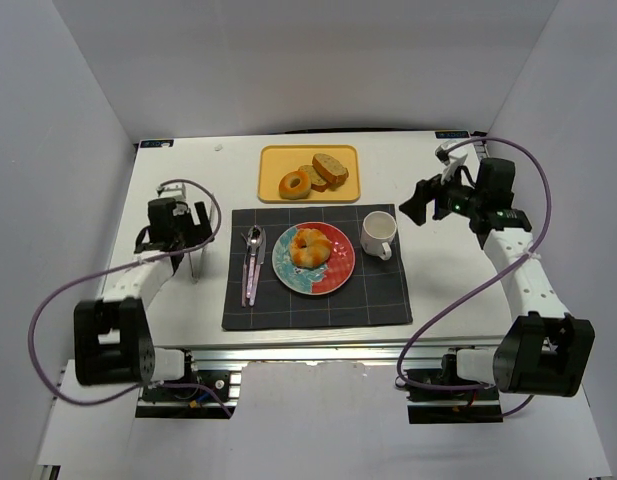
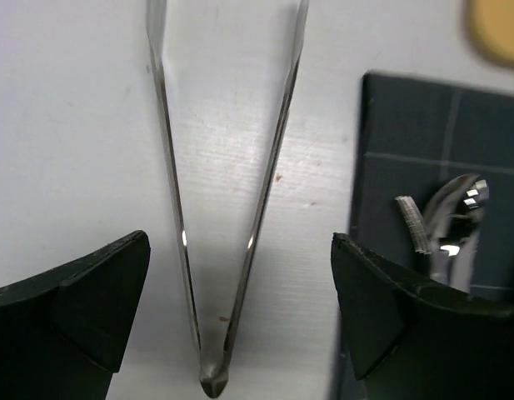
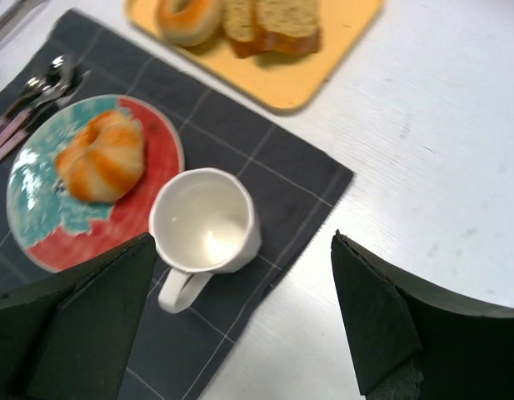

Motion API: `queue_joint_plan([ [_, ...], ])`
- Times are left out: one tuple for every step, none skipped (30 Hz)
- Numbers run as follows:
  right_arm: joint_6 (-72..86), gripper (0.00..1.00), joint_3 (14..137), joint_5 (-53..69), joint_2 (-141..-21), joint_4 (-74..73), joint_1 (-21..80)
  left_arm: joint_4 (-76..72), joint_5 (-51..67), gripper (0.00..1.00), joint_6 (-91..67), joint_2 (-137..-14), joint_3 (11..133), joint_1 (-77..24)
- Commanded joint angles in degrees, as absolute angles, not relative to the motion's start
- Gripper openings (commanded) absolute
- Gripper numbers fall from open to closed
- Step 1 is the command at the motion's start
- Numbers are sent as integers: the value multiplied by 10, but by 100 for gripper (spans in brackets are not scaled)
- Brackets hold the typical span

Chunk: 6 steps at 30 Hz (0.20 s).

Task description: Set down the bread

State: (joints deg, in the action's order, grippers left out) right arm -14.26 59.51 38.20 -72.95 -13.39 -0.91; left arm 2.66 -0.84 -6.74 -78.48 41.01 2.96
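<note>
The bread (image 1: 310,247), a glossy golden knotted roll, lies on a red and teal plate (image 1: 339,273) in the middle of the dark placemat (image 1: 318,305). It also shows in the right wrist view (image 3: 101,156) on the plate (image 3: 32,227). My left gripper (image 1: 188,236) is open and empty at the table's left, left of the placemat, its jaws wide either side of metal tongs (image 2: 213,379) that lie on the table. My right gripper (image 1: 413,207) is open and empty, above the placemat's right edge near the mug (image 3: 205,221).
A yellow tray (image 1: 273,160) at the back holds a ring doughnut (image 1: 294,184) and bread slices (image 1: 326,170). A white mug (image 1: 378,235) stands right of the plate. A spoon and fork (image 1: 252,262) lie left of it. The tongs (image 1: 193,264) lie by the left gripper.
</note>
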Motion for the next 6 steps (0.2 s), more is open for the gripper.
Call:
queue_joint_plan([
  [-87,89,627,281,-727,-119,-11,34,-4,98,-111,-687,416,30],
  [-87,90,624,277,-724,-104,-11,32,-4,98,-131,-669,411,30],
  [-86,89,621,275,-722,-96,-11,22,-6,98,-143,-635,405,30],
  [-77,89,617,263,-721,-90,-11,18,-14,98,-156,-618,396,30],
  [-74,89,614,259,-720,-85,-11,16,-14,98,-181,-603,390,30],
  [-73,89,614,262,-721,-76,-11,10,-12,98,-191,-577,388,30],
])
